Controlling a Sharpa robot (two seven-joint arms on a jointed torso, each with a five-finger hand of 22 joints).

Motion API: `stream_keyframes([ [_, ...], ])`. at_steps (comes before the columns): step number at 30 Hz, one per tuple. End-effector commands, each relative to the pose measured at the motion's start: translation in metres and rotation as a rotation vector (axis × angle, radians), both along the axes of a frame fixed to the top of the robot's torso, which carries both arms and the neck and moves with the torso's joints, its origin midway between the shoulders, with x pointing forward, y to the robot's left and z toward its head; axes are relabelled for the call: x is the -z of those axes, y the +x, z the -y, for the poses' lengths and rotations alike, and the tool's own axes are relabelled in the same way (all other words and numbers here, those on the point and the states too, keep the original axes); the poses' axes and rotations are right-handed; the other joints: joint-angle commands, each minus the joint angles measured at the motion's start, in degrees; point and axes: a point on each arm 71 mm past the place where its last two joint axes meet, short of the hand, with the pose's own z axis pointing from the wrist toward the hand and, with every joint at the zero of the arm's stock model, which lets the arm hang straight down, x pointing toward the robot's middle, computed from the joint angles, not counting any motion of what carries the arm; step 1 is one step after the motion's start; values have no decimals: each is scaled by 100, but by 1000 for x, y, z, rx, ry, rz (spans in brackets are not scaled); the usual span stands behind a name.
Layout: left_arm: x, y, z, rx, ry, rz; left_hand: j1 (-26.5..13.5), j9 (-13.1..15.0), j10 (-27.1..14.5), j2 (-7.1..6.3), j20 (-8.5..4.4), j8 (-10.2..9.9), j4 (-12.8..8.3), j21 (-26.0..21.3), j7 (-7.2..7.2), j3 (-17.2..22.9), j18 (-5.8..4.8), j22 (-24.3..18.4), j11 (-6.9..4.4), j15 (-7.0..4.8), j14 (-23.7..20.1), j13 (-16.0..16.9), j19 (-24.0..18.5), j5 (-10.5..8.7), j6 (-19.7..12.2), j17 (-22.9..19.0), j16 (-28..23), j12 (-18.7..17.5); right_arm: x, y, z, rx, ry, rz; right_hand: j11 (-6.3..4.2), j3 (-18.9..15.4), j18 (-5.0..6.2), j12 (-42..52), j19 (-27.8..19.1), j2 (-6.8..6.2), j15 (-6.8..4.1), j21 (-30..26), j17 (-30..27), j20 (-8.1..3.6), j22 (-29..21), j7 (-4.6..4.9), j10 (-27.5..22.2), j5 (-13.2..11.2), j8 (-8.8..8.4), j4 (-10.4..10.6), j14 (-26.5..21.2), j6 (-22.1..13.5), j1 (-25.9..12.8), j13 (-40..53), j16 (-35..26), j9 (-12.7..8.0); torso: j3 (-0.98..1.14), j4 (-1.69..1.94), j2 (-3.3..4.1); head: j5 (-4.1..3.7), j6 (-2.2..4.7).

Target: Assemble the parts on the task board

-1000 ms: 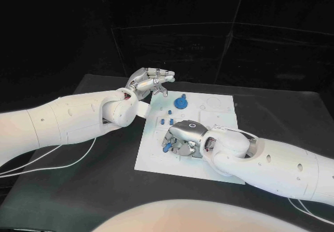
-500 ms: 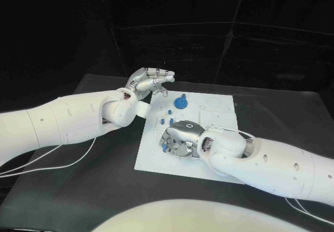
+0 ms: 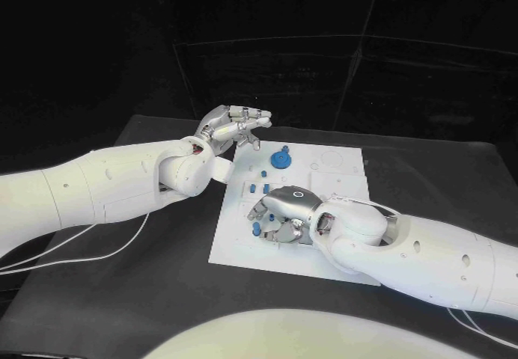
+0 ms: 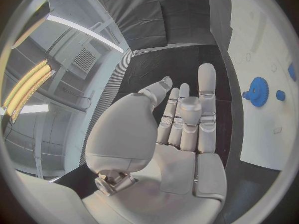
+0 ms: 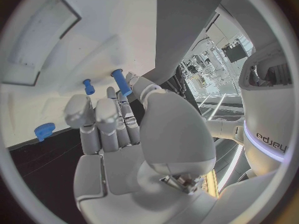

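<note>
The white task board (image 3: 324, 176) lies in the middle of the black table. My right hand (image 3: 285, 215) hovers low over its near-left part, and it holds nothing. Just left of that hand a blue piece (image 3: 256, 229) (image 5: 44, 131) lies on the board. A small blue peg (image 5: 88, 86) stands in the board beyond the fingers. A blue gear (image 3: 281, 159) (image 4: 256, 91) sits at the far side, with small blue pegs (image 3: 263, 175) nearer. My left hand (image 3: 233, 126) (image 4: 181, 119) floats above the board's far-left corner, fingers straight, holding nothing.
The board (image 4: 261, 50) carries raised white blocks (image 3: 334, 161) at its far right. White cables (image 3: 65, 254) trail over the table on the left. Bare black table (image 3: 129, 299) lies on the near left.
My right hand has turned slightly over the board, and its fingers have opened a little. The left hand has stayed where it was.
</note>
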Motion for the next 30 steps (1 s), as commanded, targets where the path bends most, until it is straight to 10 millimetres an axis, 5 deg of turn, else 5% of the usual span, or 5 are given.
stream_keyframes([
  [1, -1, 0, 0, 9, -9, 2, 22, -7, -49, 52, 23, -14, 1, -38, 9, -19, 118, -6, -8, 1, -47, 9, -23, 20, -50, -5, -9, 20, -7, 1, 6, 45, 64, 40, 38, -338, 139, 23, -250, -2, 21, -317, -402, 41, -367, 34, -297, 24, 2, 27, -148, -267, -66, 25, -283, 10, 3, -9, -1, -2, -2],
  [6, -1, 0, -1, 6, -8, 2, 22, -7, -58, 50, 24, -14, -2, -39, 10, -24, 118, -7, -6, 3, -51, 9, -22, 20, -53, -11, -10, 22, -16, -1, 21, 79, 123, 57, 27, -1106, 145, 366, -207, 117, -6, -478, -635, 35, -525, 27, -502, 124, 10, 159, -137, -749, 7, 37, -397, 6, -3, -13, -12, -22, 12],
  [15, -1, 0, -6, -2, -4, 1, 22, -7, -58, 50, 24, -14, -2, -39, 10, -24, 118, -7, -6, 3, -51, 9, -22, 20, -53, -11, -10, 22, -48, 6, 74, 226, 281, -13, -76, -1504, 90, 1184, 97, 379, -60, -273, -417, -1, -262, 13, 467, 304, 215, 400, 54, -42, 83, 201, -195, 92, 0, -2, -19, -139, 104],
  [24, -1, -1, -7, -3, -5, 2, 25, -6, -62, 52, 25, -13, -4, -40, 10, -26, 118, -8, -6, 3, -52, 9, -22, 20, -54, -13, -9, 25, -48, 21, 161, 562, 198, -202, -510, -2132, -207, 2864, 1016, 346, -423, 772, 1092, -358, 1052, -370, 1819, 739, 636, 1128, 441, 608, -575, 1399, 896, 188, -42, -68, -43, -621, 269],
  [30, -1, -1, -9, -3, -5, 2, 25, -6, -62, 52, 25, -13, -4, -40, 10, -26, 118, -8, -6, 3, -52, 9, -22, 20, -54, -13, -9, 25, -42, 15, 184, 652, 65, -177, -584, -2565, -304, 5074, 1255, 405, -481, 1110, 1722, -420, 1505, -467, 1929, 797, 950, 1598, 480, 779, -579, 4117, 1330, 333, -21, -150, -61, -873, 313],
])
